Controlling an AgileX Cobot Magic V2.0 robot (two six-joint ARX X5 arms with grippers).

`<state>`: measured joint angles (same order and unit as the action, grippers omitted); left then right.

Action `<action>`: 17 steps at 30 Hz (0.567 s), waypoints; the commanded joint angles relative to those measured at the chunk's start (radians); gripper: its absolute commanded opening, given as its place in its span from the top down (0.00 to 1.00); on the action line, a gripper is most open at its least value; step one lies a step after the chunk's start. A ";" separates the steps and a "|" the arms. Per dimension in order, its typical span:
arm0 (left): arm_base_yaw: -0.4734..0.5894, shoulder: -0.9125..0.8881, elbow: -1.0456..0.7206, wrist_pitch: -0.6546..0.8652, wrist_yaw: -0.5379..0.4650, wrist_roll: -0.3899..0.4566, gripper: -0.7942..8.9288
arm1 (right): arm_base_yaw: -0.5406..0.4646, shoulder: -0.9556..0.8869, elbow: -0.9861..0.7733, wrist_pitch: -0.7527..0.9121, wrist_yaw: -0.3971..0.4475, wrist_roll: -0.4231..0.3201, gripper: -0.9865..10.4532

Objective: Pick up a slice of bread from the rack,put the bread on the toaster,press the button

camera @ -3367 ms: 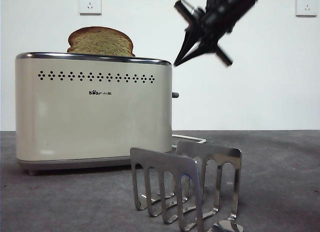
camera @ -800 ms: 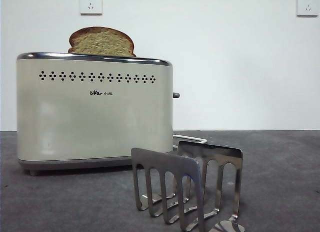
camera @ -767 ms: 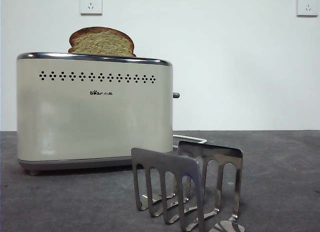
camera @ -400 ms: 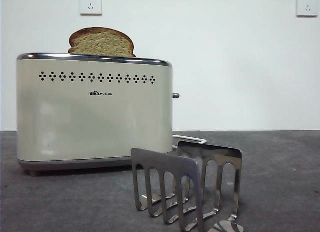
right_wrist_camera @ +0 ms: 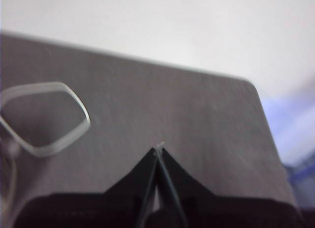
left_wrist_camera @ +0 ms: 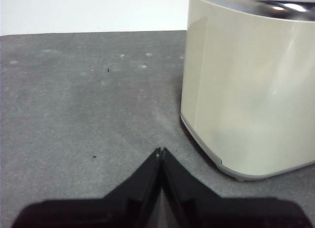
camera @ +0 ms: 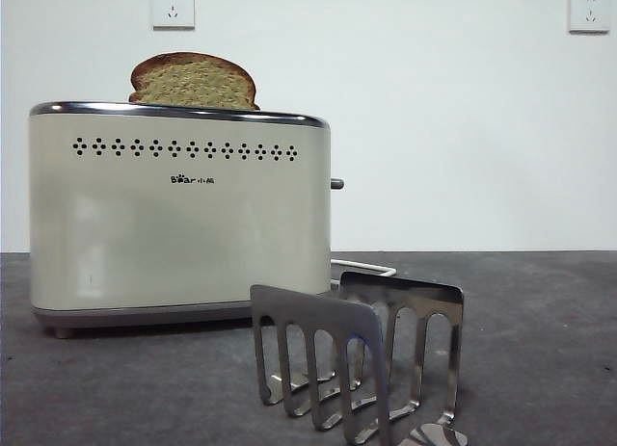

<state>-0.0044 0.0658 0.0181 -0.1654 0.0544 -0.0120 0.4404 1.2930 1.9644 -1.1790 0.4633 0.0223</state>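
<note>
The slice of bread (camera: 194, 81) stands upright in the top of the cream toaster (camera: 178, 215), its rounded crust showing above the chrome rim. The small dark button (camera: 336, 184) sticks out of the toaster's narrow right end. The steel rack (camera: 357, 354) stands in front, near the camera, holding no bread. Neither arm shows in the front view. My left gripper (left_wrist_camera: 161, 151) is shut, low over the grey table beside a corner of the toaster (left_wrist_camera: 251, 85). My right gripper (right_wrist_camera: 159, 147) is shut and holds nothing, above bare table near a white cable (right_wrist_camera: 47, 117).
The toaster's white cable (camera: 371, 267) runs along the table behind the rack. Two wall sockets (camera: 173, 5) sit high on the white wall. The grey table's far edge and right corner (right_wrist_camera: 246, 82) show in the right wrist view.
3.8 s ago a dark gripper hung at the upper right, above the button; it has since left the front view. Bread, toaster and rack have stayed put.
</note>
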 commanded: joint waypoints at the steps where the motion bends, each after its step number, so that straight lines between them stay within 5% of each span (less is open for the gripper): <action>1: 0.003 0.004 -0.011 0.002 -0.002 -0.007 0.92 | -0.090 -0.182 -0.364 0.416 -0.155 -0.007 0.91; 6: 0.003 0.007 -0.011 0.002 -0.002 -0.007 0.92 | -0.291 -0.571 -1.027 1.020 -0.554 0.010 0.91; 11: 0.003 0.012 -0.011 0.002 -0.002 -0.007 0.92 | -0.421 -0.883 -1.493 1.168 -0.548 0.011 0.91; 17: 0.003 0.014 -0.011 0.002 -0.002 -0.007 0.92 | -0.479 -1.049 -1.738 1.076 -0.554 0.006 0.91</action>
<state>-0.0044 0.0788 0.0181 -0.1658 0.0544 -0.0124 -0.0322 0.2672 0.2367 -0.1200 -0.0879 0.0261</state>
